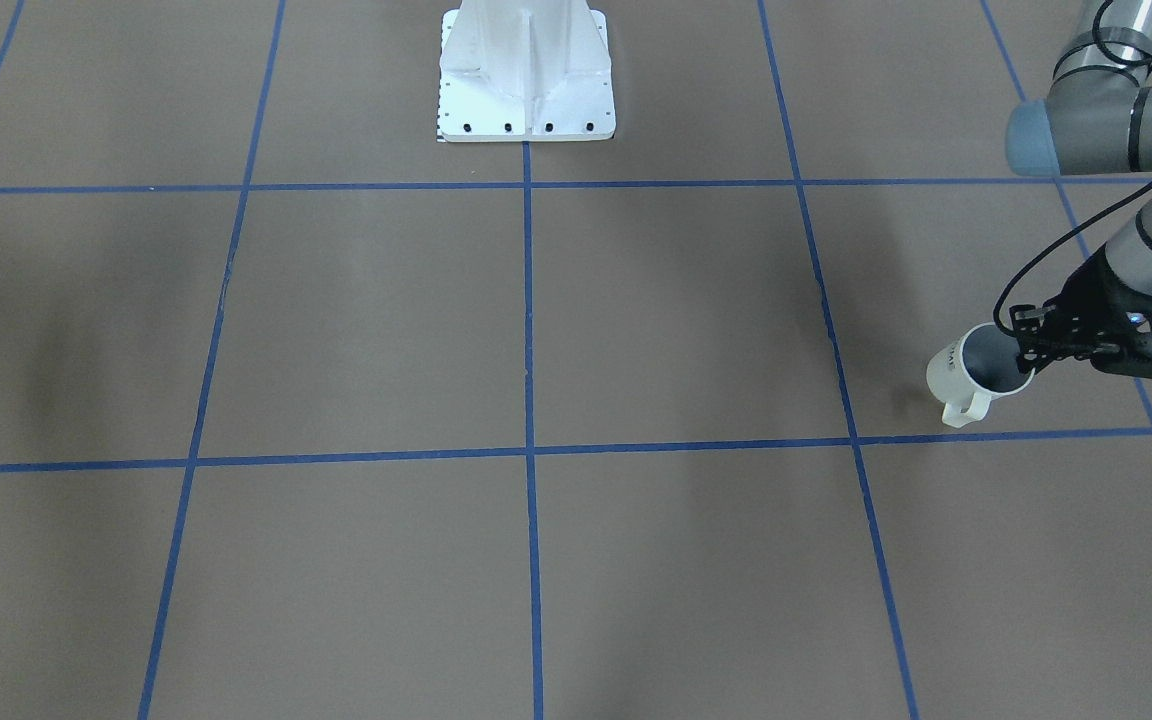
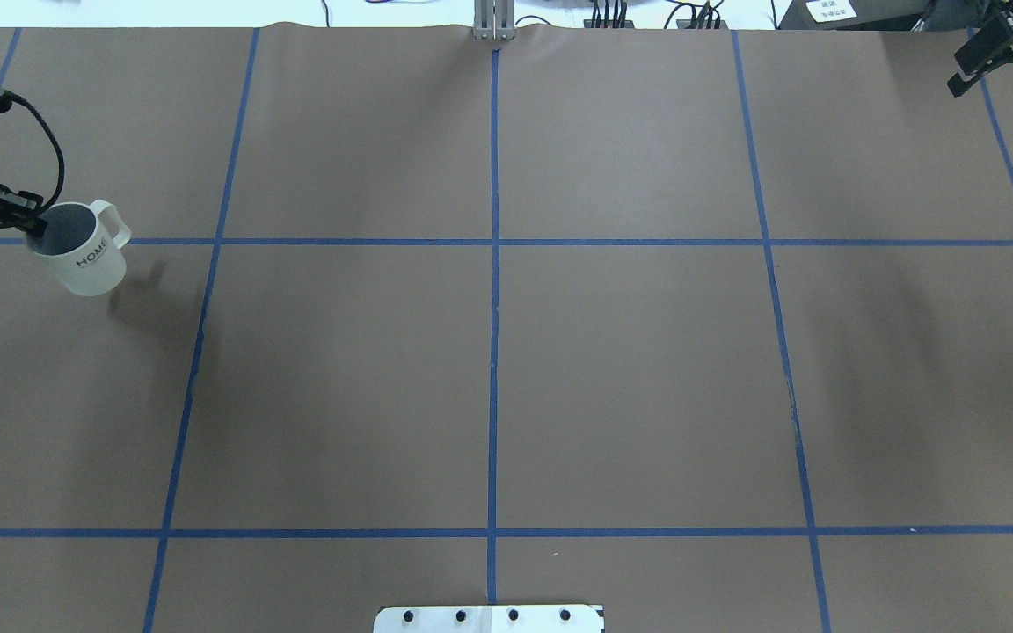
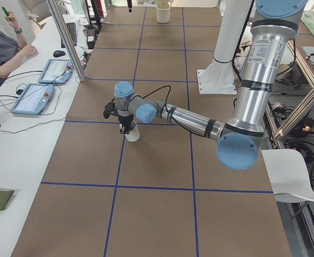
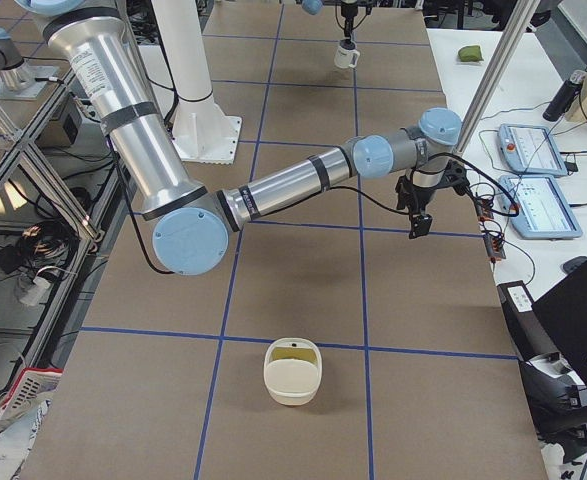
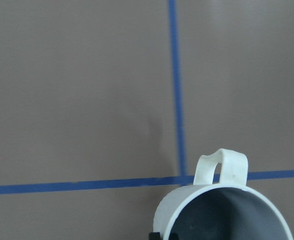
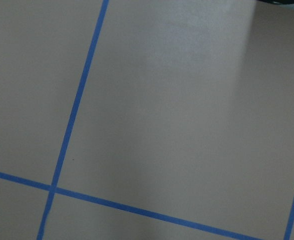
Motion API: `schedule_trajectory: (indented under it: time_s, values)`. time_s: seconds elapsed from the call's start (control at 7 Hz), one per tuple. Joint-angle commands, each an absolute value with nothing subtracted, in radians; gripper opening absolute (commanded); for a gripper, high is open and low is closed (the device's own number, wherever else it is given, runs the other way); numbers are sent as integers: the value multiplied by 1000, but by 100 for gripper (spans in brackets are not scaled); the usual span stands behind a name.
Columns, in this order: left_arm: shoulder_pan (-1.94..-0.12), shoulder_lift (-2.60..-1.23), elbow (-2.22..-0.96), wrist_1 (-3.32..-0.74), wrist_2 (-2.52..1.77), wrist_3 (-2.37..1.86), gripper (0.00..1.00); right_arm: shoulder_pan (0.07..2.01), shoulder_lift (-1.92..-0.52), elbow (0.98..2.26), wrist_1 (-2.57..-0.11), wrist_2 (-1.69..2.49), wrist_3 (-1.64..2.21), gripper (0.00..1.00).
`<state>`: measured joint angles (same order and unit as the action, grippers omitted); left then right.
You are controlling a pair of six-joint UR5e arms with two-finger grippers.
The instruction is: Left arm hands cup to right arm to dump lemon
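- One brown table (image 2: 630, 378) with a blue tape grid, robot base at its middle edge.
- Left arm (image 3: 194, 120) reaches to the table's left end. Right arm (image 4: 293, 185) is stretched toward the right end, well apart from it.
- Cream tub (image 4: 291, 390) with something yellowish inside sits on the table on the right arm's side. Maybe the dump spot, can't confirm.
- Cup (image 2: 89, 264) is a white mug with "HOME" lettering, at the far left by a tape line. It's tilted a bit and its shadow is offset, so I judge it lifted off the table.
- Left gripper (image 1: 1028, 360) is pinched on the cup's rim, one finger inside and one outside, about a quarter turn from the handle (image 5: 222, 167).
- Right gripper (image 4: 417, 222) hangs over bare table holding nothing. Can't tell whether its fingers are spread or together.
- Lemon not visible. The cup's inside shows only grey, and part of it is hidden.
- Handling: the mug looks rigid and light, likely glazed and slick, and it would chip if dropped. A one-sided rim pinch lets it swing.
- Best hold for the right gripper looks like the free rim or the body near the handle, clear of the left fingers. Keep the mouth up until the grip has changed hands.
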<state>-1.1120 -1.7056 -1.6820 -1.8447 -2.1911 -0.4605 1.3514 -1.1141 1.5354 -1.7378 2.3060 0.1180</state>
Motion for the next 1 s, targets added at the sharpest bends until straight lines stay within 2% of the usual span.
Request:
schedule_trajectory:
  time_s: [0.0, 0.29, 0.57, 0.86]
  values:
    - [-1109, -1629, -1695, -1923, -2192, -433, 0, 1356, -1117, 1534, -1772, 2301, 118, 100]
    - [-1111, -1628, -1697, -1937, -2238, -431, 0, 1361, -1111, 1539, -1772, 2307, 118, 100]
    - [-1106, -1579, -1663, -2101, -2252, -442, 0, 1359, -1111, 1540, -1772, 2307, 120, 100]
    - [-1106, -1577, -1660, -2109, -2250, -442, 0, 1361, -1109, 1542, -1772, 2307, 120, 100]
